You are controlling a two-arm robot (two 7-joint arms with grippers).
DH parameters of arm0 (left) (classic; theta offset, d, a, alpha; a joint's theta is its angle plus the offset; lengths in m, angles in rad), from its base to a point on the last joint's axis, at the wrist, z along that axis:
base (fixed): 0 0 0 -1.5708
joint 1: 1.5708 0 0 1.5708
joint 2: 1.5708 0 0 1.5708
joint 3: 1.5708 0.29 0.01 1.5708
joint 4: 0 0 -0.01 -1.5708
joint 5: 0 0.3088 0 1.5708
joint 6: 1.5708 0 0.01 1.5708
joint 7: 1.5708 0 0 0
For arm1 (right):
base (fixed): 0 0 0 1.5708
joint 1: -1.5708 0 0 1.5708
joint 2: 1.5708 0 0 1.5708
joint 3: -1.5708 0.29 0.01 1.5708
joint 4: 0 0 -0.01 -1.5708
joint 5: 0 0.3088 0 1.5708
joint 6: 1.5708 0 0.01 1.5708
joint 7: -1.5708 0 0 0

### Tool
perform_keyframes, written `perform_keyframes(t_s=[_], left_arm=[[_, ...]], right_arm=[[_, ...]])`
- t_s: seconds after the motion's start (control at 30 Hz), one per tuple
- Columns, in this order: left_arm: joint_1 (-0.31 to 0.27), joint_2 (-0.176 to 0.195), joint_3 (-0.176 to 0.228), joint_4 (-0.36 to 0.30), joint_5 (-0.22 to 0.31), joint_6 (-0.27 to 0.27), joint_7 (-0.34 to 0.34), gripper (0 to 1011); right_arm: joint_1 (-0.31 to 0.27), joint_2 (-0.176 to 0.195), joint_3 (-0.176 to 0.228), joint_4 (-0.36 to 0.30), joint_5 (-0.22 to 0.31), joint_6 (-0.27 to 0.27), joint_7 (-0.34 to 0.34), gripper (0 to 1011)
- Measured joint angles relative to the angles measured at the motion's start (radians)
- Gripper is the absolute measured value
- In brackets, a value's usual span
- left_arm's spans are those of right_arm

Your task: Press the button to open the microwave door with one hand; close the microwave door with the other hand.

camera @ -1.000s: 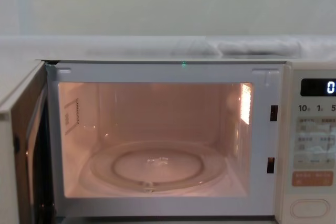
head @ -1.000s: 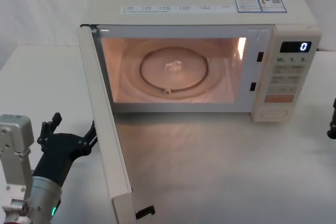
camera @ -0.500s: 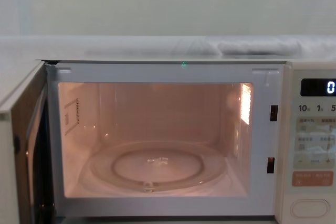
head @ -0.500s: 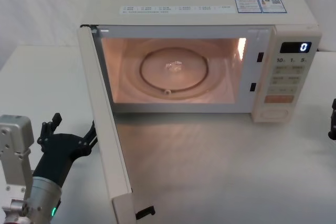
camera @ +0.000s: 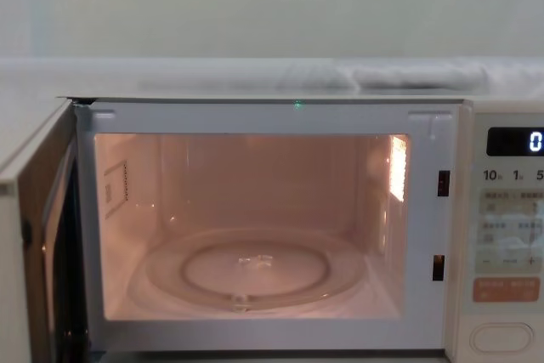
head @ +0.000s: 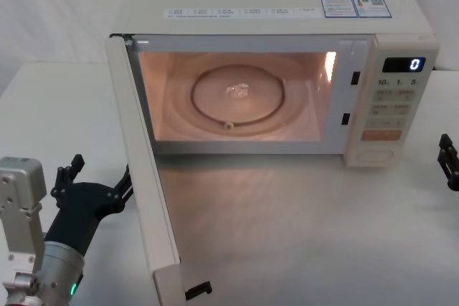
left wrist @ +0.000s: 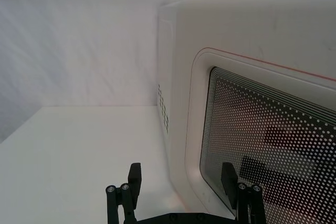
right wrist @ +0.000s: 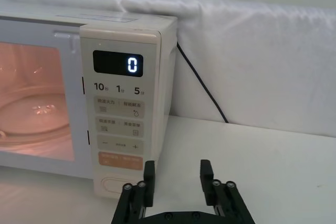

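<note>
Microwave door [head: 147,177] swung wide; left gripper [left wrist: 181,184] beside its outer face, fingers [left wrist: 134,178] spread, empty.

A white bench [head: 301,234] spreads out before me, smooth and bare, catching a soft warm glow on the patch just ahead. Behind it a white cloth [right wrist: 262,61] hangs as a backdrop, creased and draped in loose folds along its upper edge. A thin black cable [right wrist: 202,85] runs down across the cloth to the bench top. Above the cloth, a pale wall [camera: 272,6] shows, evenly lit, with a faint greenish cast.
</note>
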Motion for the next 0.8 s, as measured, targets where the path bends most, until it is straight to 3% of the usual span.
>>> perform_keyframes(t_s=[0.53, 0.8], left_arm=[[0.000, 0.000, 0.000, 0.000, 0.000, 0.000, 0.000, 1001], [0.000, 0.000, 0.000, 0.000, 0.000, 0.000, 0.000, 1001]], right_arm=[[0.000, 0.000, -0.001, 0.000, -0.001, -0.001, -0.001, 1000], [0.000, 0.000, -0.001, 0.000, -0.001, -0.001, -0.001, 1002]])
